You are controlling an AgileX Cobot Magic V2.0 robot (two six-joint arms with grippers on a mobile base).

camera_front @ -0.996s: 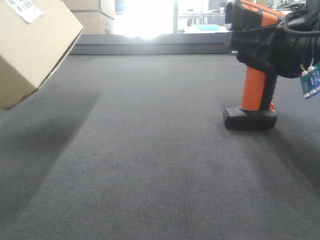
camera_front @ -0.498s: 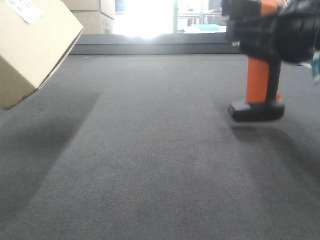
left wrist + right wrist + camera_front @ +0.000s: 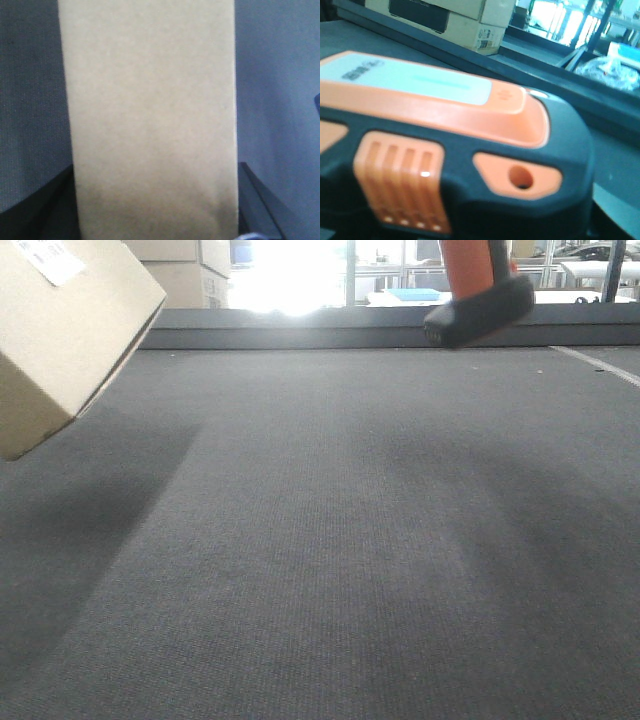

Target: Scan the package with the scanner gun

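The package (image 3: 65,335), a plain tan box with a white barcode label (image 3: 50,258) on top, hangs tilted above the mat at the upper left of the front view. In the left wrist view the package (image 3: 150,115) fills the middle, and my left gripper (image 3: 152,205) is shut on it, with a black finger (image 3: 50,205) at each side. The scanner gun (image 3: 480,300) is up in the air at the top of the front view; only its orange stem and tilted black foot show. Its black and orange head (image 3: 445,145) fills the right wrist view, held by my right gripper, whose fingers are hidden.
A dark grey mat (image 3: 320,540) covers the table, with a raised ledge (image 3: 300,332) along its far edge and a white line (image 3: 600,365) at the right. Cardboard boxes with dark panels (image 3: 435,17) stand behind the ledge.
The scanner gun has risen off the mat, moved slightly left and tilted; its head and my right gripper have left the front view. The package has not moved.
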